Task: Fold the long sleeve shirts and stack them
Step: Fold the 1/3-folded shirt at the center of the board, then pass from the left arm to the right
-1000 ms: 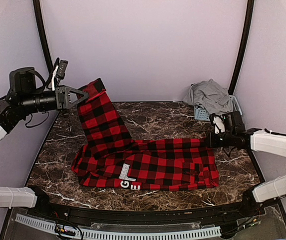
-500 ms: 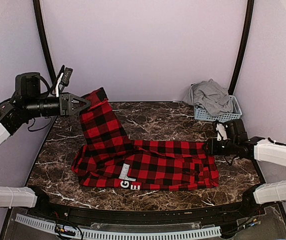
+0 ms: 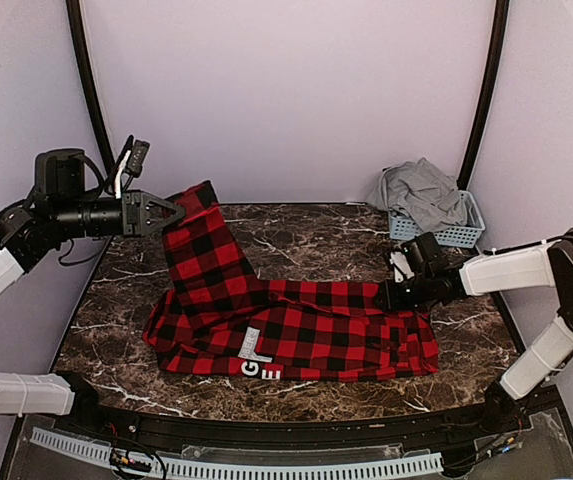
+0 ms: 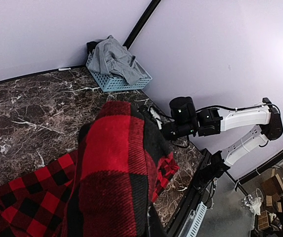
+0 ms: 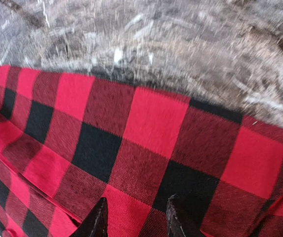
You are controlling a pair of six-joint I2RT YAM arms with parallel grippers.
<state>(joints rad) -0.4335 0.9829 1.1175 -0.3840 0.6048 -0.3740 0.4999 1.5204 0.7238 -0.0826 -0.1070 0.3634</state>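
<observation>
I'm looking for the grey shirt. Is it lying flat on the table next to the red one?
No, the grey shirt sits bunched up in the blue basket at the back right corner.

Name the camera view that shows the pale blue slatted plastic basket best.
Left wrist: the pale blue slatted plastic basket shows one whole wall, light grey cloth shirt heaped inside. Top external shows it smaller, partly cloth-covered. Right wrist misses it.
</observation>
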